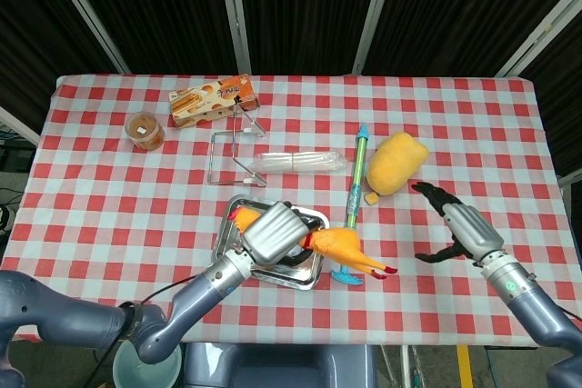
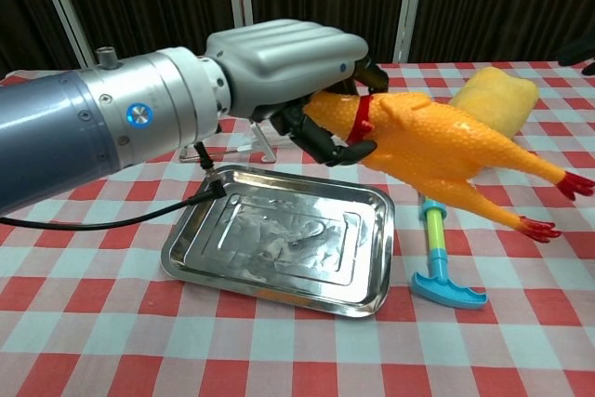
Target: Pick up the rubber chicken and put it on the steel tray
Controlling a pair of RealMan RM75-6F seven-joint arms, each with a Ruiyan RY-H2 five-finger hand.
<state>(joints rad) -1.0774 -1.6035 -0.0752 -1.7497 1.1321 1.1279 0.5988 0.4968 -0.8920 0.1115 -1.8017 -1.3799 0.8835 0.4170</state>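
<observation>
My left hand (image 1: 270, 234) (image 2: 284, 70) grips the orange rubber chicken (image 1: 338, 247) (image 2: 437, 152) by its neck and holds it in the air. The chicken's head end hangs over the left part of the steel tray (image 1: 228, 221) (image 2: 279, 241), and its red feet stick out to the right past the tray. My right hand (image 1: 459, 227) is open, well to the right of the chicken, with its fingers spread and nothing in them. It is mostly outside the chest view.
A teal and green toy pump (image 1: 353, 197) (image 2: 439, 271) lies just right of the tray. A yellow sponge-like lump (image 1: 395, 162) (image 2: 494, 96) sits behind it. Further back are a wire stand (image 1: 235, 157), a plastic sleeve (image 1: 296, 163), an orange box (image 1: 211, 100) and a jar (image 1: 145, 129).
</observation>
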